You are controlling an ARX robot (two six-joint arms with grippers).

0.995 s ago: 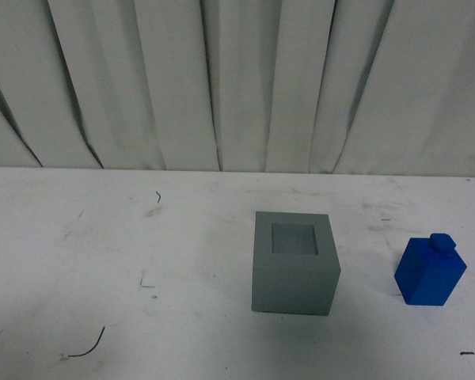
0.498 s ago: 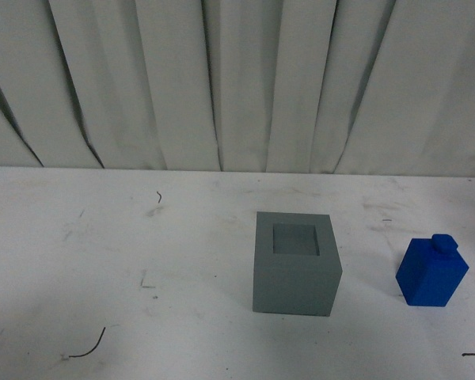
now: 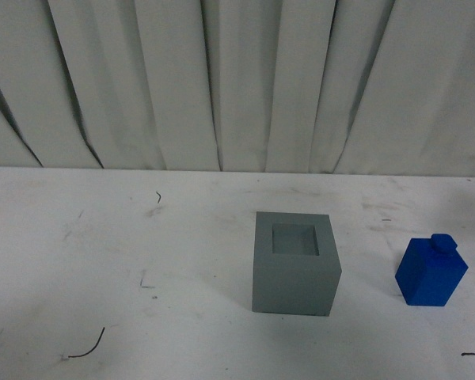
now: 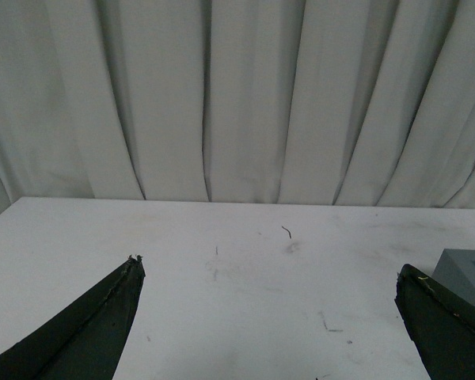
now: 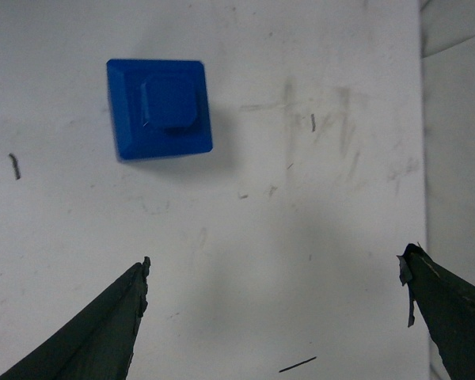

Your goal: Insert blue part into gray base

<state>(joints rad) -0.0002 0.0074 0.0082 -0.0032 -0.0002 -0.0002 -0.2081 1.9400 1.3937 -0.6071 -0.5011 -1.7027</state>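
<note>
blue part upright on table, off to the right of base, not touching, base's recess up | your left claw spread wide, holding nothing | your right claw also wide, hanging above the part

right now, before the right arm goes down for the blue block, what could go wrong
1. The blue block stands off to one side of the open right jaws, not between them; a straight drop would likely miss or tip it.
2. In the front view the block looks turned against the gray cube; unaligned, it may jam on the rim of the square recess.
</note>
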